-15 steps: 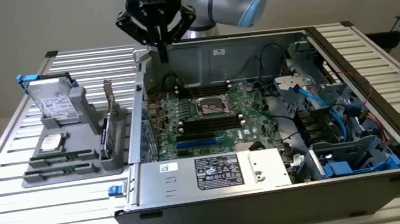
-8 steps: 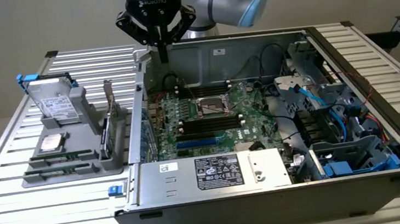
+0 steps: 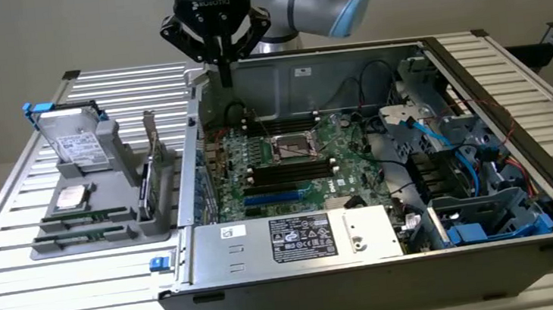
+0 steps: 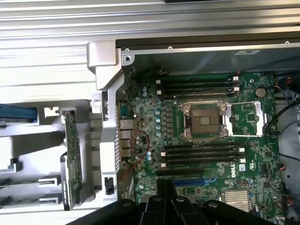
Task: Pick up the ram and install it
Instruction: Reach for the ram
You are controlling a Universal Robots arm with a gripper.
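- Two thin green sticks lie in the front slots of the grey holder (image 3: 103, 246), on the exterior view's left. I'm taking the rear one as the ram (image 3: 84, 217). The slots keep it on edge, presumably so its top edge is free to pinch.
- The gripper (image 3: 226, 78) hangs over the back-left corner of the open case (image 3: 369, 268), well apart from the ram and touching nothing.
- Its fingers look pressed together into one narrow tip, with nothing between them. In the wrist view the gripper (image 4: 165, 185) is a dark wedge pointing down at the board (image 4: 243, 117).
- The black memory slots (image 4: 199, 153) flank the CPU socket (image 4: 205, 121) and all look bare, so I'd say nothing is installed yet.
- The case lies on its side with the cover off, which leaves those slots facing up for a straight push down.
- A taller card (image 3: 155, 155) and a silver drive (image 3: 77, 144) also stand in the holder, behind the ram.
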